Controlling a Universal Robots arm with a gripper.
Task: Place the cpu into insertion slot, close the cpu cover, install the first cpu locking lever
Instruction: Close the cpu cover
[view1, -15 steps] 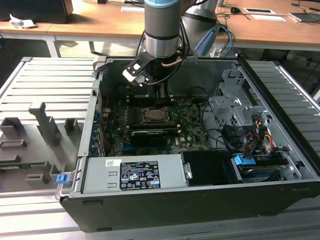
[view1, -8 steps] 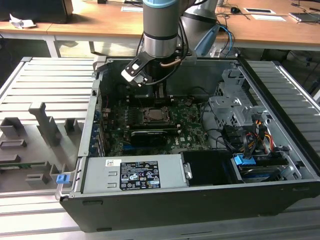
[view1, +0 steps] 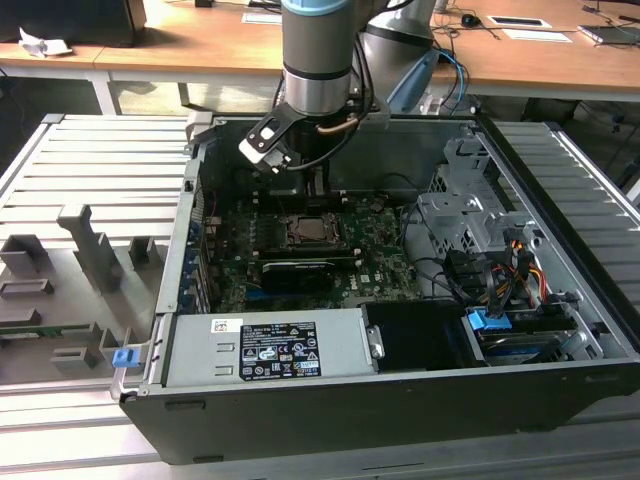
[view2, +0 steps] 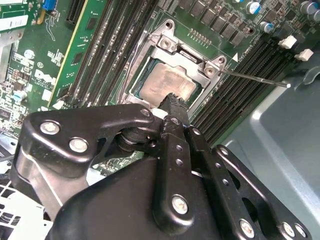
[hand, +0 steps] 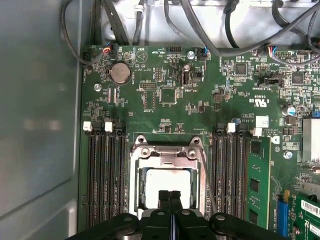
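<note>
The cpu (hand: 167, 181) lies flat in the insertion slot (hand: 134, 175), its tan-silver face showing in both wrist views (view2: 167, 82). The silvery cpu cover (hand: 167, 152) lies down over it, framing the chip. A thin metal locking lever (view2: 255, 78) sticks out from the socket's corner over the black memory slots. My gripper (hand: 169, 196) hovers just over the edge of the chip, fingers pressed together with nothing between them (view2: 175, 100). In the exterior view the gripper (view1: 316, 190) hangs just behind the socket (view1: 305, 232) inside the open computer case.
Long black memory slots (hand: 105, 175) flank the socket on both sides. A green card (hand: 259, 185) stands beside them. Cables (hand: 210, 30) run along the board's edge. The case wall (hand: 40, 125), a drive cage (view1: 470, 215) and the power supply (view1: 270, 350) hem in the board.
</note>
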